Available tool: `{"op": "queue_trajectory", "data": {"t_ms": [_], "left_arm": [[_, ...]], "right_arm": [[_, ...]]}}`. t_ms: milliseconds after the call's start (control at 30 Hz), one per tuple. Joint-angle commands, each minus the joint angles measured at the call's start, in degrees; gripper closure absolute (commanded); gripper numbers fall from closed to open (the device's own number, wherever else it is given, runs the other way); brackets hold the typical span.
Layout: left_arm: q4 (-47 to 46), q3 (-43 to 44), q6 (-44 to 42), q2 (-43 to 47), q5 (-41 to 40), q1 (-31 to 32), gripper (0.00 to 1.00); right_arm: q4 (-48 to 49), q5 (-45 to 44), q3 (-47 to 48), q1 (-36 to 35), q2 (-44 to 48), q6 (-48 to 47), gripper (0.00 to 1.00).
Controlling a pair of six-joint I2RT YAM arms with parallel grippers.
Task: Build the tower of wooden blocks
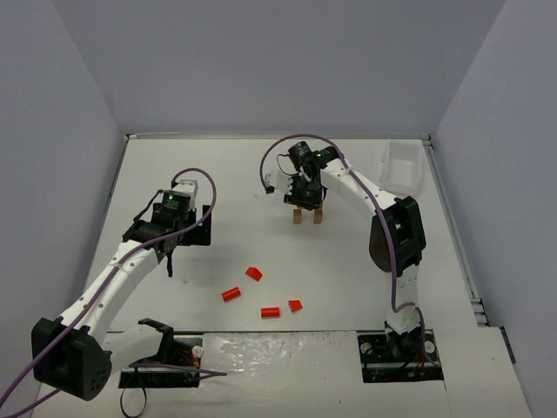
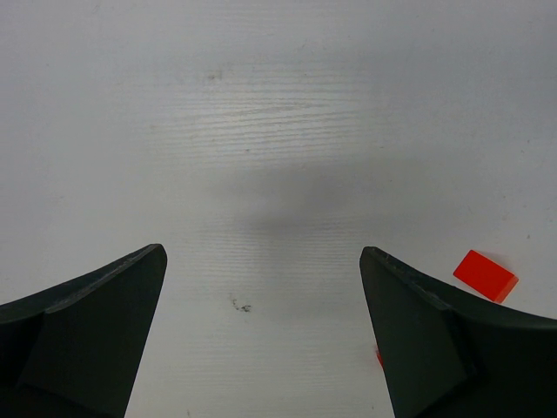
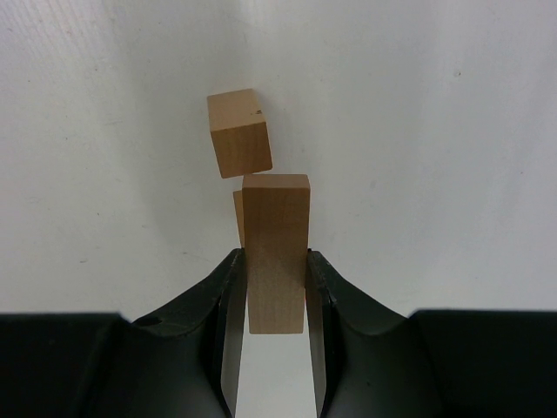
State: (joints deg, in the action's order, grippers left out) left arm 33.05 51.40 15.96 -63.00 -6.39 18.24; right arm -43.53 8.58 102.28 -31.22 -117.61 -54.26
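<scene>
My right gripper (image 1: 306,205) (image 3: 275,254) is shut on a long tan wooden block (image 3: 277,235), holding it lengthwise just above the table's far middle. Two more tan blocks stand under it (image 1: 298,217); in the right wrist view one (image 3: 239,132) stands ahead of the held block and another (image 3: 237,216) is mostly hidden behind it. Several red-orange pieces (image 1: 253,273) (image 1: 231,293) (image 1: 271,312) (image 1: 295,305) lie loose in the near middle. My left gripper (image 1: 171,259) (image 2: 261,254) is open and empty over bare table, left of the red pieces. One red wedge (image 2: 485,274) shows beside its right finger.
A white tray (image 1: 402,165) leans at the far right corner. Grey walls close in the table (image 1: 218,174) on three sides. A purple cable loops over each arm.
</scene>
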Motion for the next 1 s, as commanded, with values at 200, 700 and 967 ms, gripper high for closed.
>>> {"op": "queue_trajectory", "data": {"t_ms": [200,700,967], "left_arm": [[-2.9,0.8,-0.8,0.1,-1.2,-0.5,0.08],[-2.8,0.7,-0.6,0.3,-1.4,-0.5,0.08],[-2.8,0.6,-0.6,0.5,-1.4,-0.5,0.08]], "right_arm": [[-0.6,1.3,0.4,-0.6,0.0,-2.0,0.88],[0.0,1.4,-1.0,-0.6,-0.5,-2.5,0.85],[0.2,1.2,-1.1,-0.5,-0.7,-2.5,0.82]]}}
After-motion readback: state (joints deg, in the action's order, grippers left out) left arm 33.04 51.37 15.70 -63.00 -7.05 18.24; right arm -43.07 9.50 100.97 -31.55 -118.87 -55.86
